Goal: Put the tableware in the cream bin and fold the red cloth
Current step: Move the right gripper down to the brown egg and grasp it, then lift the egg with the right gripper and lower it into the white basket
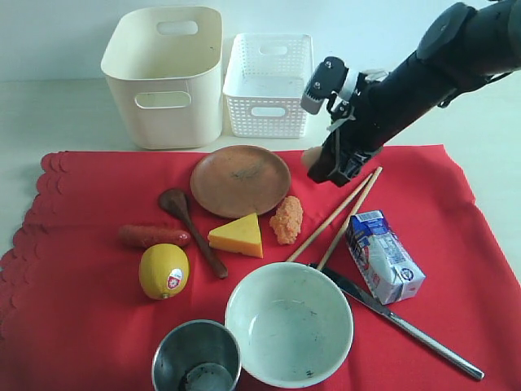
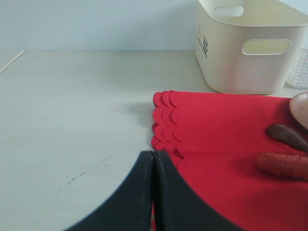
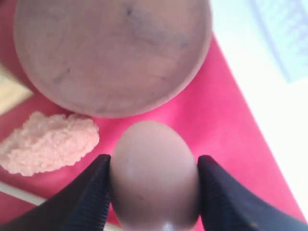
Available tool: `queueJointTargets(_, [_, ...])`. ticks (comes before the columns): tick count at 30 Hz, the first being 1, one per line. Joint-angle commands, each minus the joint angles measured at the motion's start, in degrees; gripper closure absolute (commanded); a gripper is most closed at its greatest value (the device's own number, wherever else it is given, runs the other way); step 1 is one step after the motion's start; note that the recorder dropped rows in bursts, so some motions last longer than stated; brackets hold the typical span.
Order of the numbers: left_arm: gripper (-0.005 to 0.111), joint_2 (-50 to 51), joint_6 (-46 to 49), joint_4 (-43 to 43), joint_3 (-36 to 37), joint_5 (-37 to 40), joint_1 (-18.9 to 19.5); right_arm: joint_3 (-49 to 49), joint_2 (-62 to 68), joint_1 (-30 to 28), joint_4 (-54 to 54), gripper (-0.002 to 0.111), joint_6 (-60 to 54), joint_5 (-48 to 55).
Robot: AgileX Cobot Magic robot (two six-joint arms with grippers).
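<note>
My left end effector [image 2: 153, 155] hangs at the scalloped edge of the red cloth [image 1: 81, 309], its fingers pressed together on nothing. Behind the cloth's left part, on the bare worktop [image 2: 72, 120], the cream bin [image 1: 130, 114] stands upright, and I can see no tableware in it. On the cloth, from the left, lie the dark spoon [image 1: 191, 228], the steel cup [image 1: 195, 358], the brown plate [image 1: 240, 179], the pale green bowl [image 1: 289, 322], the chopsticks [image 1: 338, 216] and the knife [image 1: 399, 322].

My right end effector [image 3: 154, 168] is clamped on an egg [image 3: 154, 192], just beside the plate's rim. I judge that I am clearing food first, with no tableware binned yet. Next the egg needs a gentle lift clear of the plate and a soft set-down off the cloth, perhaps in the white basket [image 1: 269, 81].
</note>
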Motion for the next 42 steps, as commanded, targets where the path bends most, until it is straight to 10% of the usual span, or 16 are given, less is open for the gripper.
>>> queueJointTargets(1, [0.107,-0.4,-0.2,0.0,0.2,-0.4,0.2,-0.5,-3.9,0.2,0.4,0.108,5.6,0.3])
queueJointTargets(17, [0.107,-0.4,-0.2,0.0,0.2,-0.4,0.2,-3.0,-10.4,0.2,12.0,0.108,19.9,-0.1])
queueJointTargets(42, [0.107,-0.4,-0.2,0.0,0.2,-0.4,0.2,-39.5,16.7,3.5,0.3,0.108,42.5,-4.3])
